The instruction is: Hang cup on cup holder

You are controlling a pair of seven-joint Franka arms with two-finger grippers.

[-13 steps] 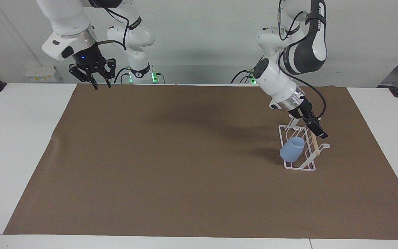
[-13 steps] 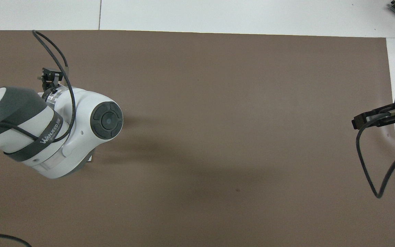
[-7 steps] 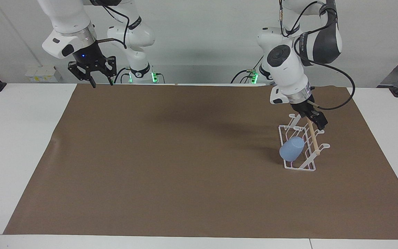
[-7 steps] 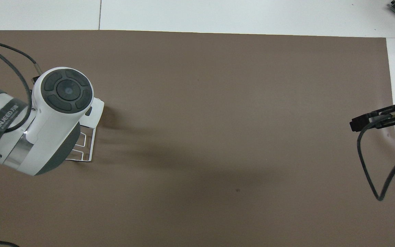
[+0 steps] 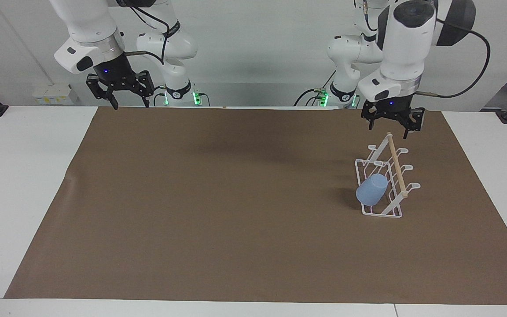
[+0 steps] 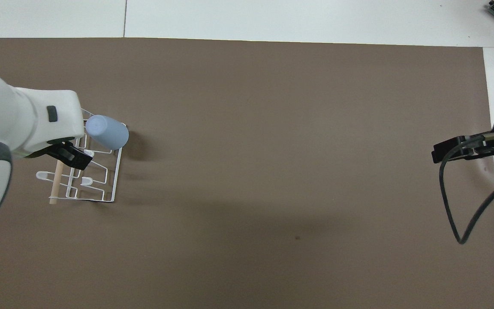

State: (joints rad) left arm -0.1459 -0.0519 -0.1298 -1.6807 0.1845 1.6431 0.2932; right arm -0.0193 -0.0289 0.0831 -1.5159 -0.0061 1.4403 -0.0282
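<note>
The light blue cup hangs mouth-down and tilted on a prong of the white wire cup holder, at the holder's end farther from the robots. The holder stands on the mat toward the left arm's end of the table. Both also show in the overhead view, the cup and the holder. My left gripper is open and empty, pointing down, raised over the middle of the holder. My right gripper is open and empty, and waits raised over the mat's edge by its base.
A brown mat covers most of the white table. In the overhead view the left arm's wrist covers part of the holder. A black cable loops from the right arm over the mat's edge.
My left gripper has lifted off the holder, turned to point straight down and drawn back toward the robots. The cup stays on the prong. The right gripper has barely shifted.
</note>
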